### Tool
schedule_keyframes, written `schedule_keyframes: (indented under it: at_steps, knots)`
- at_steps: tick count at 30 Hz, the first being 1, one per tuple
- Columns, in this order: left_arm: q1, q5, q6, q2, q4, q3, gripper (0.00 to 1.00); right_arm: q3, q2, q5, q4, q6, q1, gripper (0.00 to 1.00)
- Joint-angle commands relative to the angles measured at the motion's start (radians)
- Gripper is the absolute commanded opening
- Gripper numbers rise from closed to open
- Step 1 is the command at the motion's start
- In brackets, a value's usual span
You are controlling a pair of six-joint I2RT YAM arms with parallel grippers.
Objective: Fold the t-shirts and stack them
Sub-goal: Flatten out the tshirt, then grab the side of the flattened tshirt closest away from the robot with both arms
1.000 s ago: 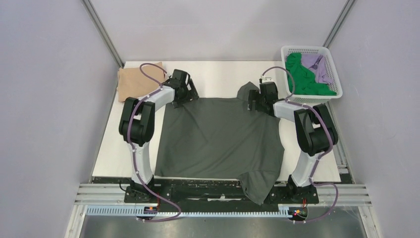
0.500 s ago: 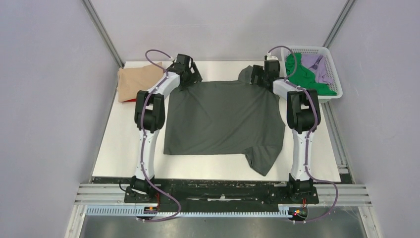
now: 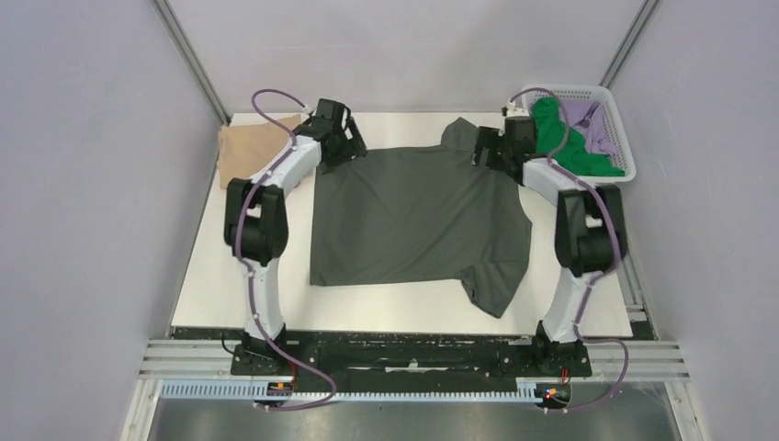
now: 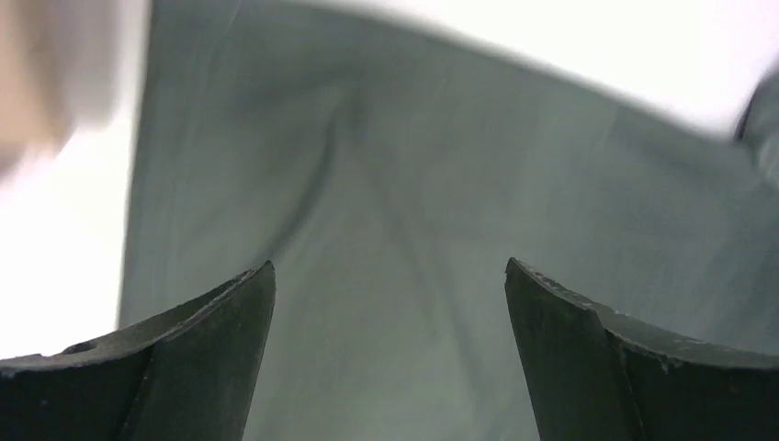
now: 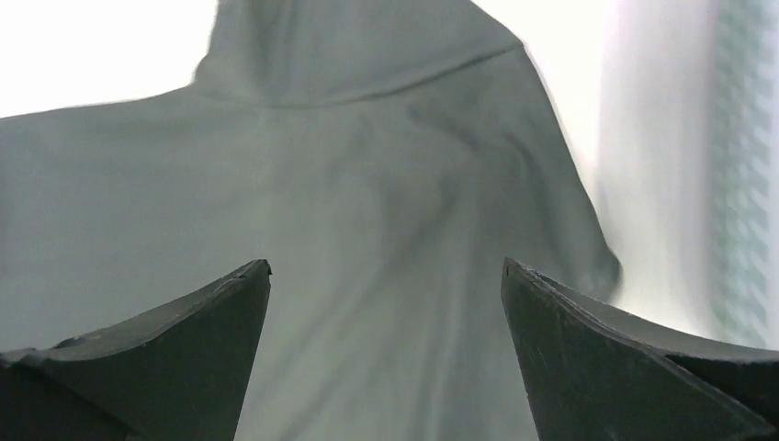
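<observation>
One sleeve (image 3: pixel 496 289) of the dark grey t-shirt (image 3: pixel 418 216) points to the lower right of the top view. I think it should be laid in over the body before any long fold, or the packet will come out uneven. The body lies spread in the middle of the table (image 3: pixel 220 266), matte and soft, with only shallow wrinkles. At its far corners the left gripper (image 4: pixel 389 276) and the right gripper (image 5: pixel 386 271) have their fingers spread wide, holding nothing. The wrist views are blurred, but the tips are clear of the cloth. Both should pinch both layers at the same height. Farther off, a tan t-shirt (image 3: pixel 253 147) lies upper left; green (image 3: pixel 560 138) and lilac (image 3: pixel 597 129) ones fill the basket (image 3: pixel 565 89) upper right.
</observation>
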Motion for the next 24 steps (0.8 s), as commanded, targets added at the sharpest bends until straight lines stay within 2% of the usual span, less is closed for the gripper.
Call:
schedule_keyframes:
  at_steps: [1, 7, 9, 11, 14, 16, 24]
  knots:
    - [-0.071, -0.192, 0.014, -0.406, -0.017, -0.316, 1.0, -0.295, -0.388, -0.012, 0.178, 0.008, -0.001, 0.98]
    - [-0.088, -0.293, -0.114, -0.843, -0.061, -0.842, 1.0, -0.706, -0.761, -0.014, 0.286, 0.028, 0.002, 0.98]
    - [-0.088, -0.328, -0.15, -0.984, -0.132, -0.947, 1.0, -0.792, -0.855, 0.014, 0.307, 0.032, 0.002, 0.98]
    - [-0.088, -0.323, -0.188, -1.09, -0.189, -1.03, 1.0, -0.87, -0.931, 0.11, 0.318, 0.102, 0.001, 0.98]
    - [-0.088, -0.257, -0.253, -1.191, -0.214, -1.15, 1.0, -0.966, -1.015, 0.236, 0.322, 0.185, 0.001, 0.98]
    - [-0.087, -0.226, -0.307, -1.226, -0.2, -1.216, 1.0, -1.005, -1.046, 0.212, 0.333, 0.169, 0.001, 0.98]
    - [-0.088, -0.182, -0.426, -1.232, -0.145, -1.322, 0.66, -0.996, -1.062, 0.152, 0.242, 0.119, 0.001, 0.98]
